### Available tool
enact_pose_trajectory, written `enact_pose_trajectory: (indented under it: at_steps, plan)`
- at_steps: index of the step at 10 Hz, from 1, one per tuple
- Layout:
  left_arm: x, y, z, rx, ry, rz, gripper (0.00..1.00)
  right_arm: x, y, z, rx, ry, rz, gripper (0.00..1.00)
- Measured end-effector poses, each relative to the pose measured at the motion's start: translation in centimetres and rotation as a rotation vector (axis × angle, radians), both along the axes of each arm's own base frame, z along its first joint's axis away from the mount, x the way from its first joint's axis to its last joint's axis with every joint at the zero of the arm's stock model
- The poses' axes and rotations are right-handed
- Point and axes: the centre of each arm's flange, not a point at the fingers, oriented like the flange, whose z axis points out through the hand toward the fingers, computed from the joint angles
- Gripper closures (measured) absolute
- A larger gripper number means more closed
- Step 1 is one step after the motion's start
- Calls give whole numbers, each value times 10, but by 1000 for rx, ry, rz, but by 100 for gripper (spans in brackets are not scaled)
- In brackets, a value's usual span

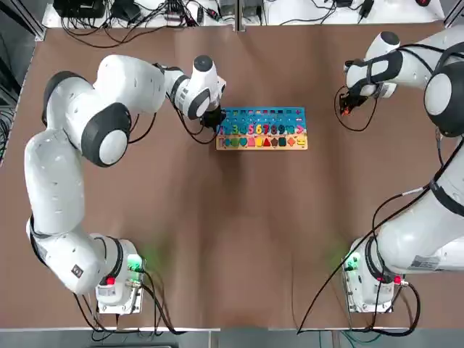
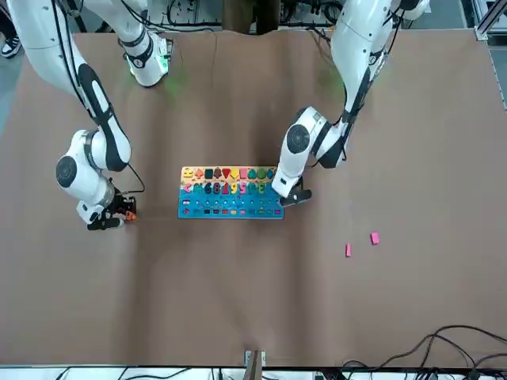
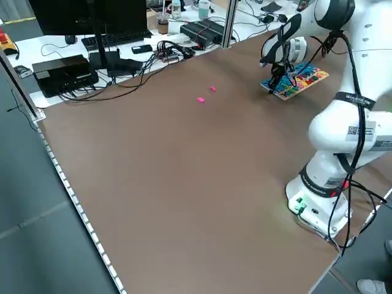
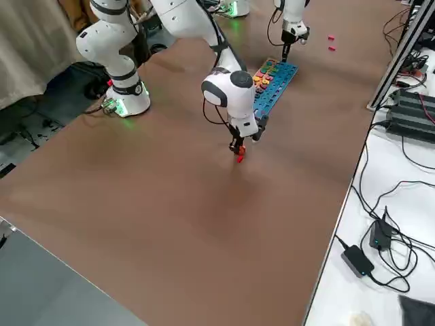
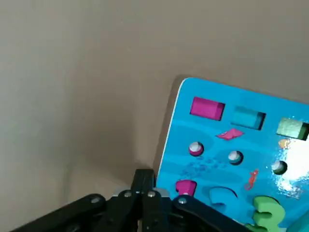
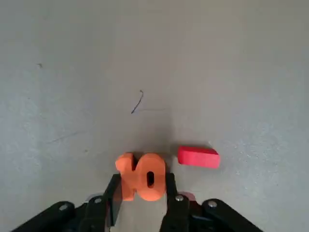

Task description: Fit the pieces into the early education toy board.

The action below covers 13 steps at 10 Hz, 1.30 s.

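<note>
board: you see the toy board [image 1: 261,118] at upper centre in the top view, blue part above, wooden strip with coloured shapes below, numbers between.
left gripper: your left gripper [image 5: 142,180] is at the board's left end in the top view; its fingers are together, with nothing between them.
right gripper: your right gripper [image 6: 143,181] is well apart from the board, at upper right in the top view and at left in the front view; its fingers are narrow, holding the orange ten [image 6: 143,177] by its two sides, as far as you can judge the contact.
red bar: you see a red bar [image 6: 198,157] on the table just beside the orange ten in the right wrist view.
pink pieces: you have one pink piece [image 2: 375,238] and a second pink piece [image 2: 348,250] near each other on the table [image 2: 238,293], right of centre and below the left arm in the front view.
</note>
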Motion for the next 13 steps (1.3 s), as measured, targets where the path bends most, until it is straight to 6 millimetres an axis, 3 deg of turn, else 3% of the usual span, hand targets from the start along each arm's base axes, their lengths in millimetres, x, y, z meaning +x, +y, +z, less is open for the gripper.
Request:
enact_pose_trajectory:
  at_steps: [2, 6, 8, 10, 13]
  plan:
    - [2, -3, 2, 1, 1, 1, 99, 2, 2, 7, 7, 39, 5, 60]
    - [12, 11, 5, 26, 18, -1, 99, 12, 16, 66, 19, 44, -39, 60]
    - [29, 35, 23, 41, 33, -24, 96, 9, 38, 81, 19, 62, -74, 60]
    - [52, 70, 56, 44, 32, -55, 94, 6, 65, 85, 15, 68, -106, 60]
    - [81, 124, 101, 39, 15, -115, 78, -6, 125, 96, 3, 78, -164, 60]
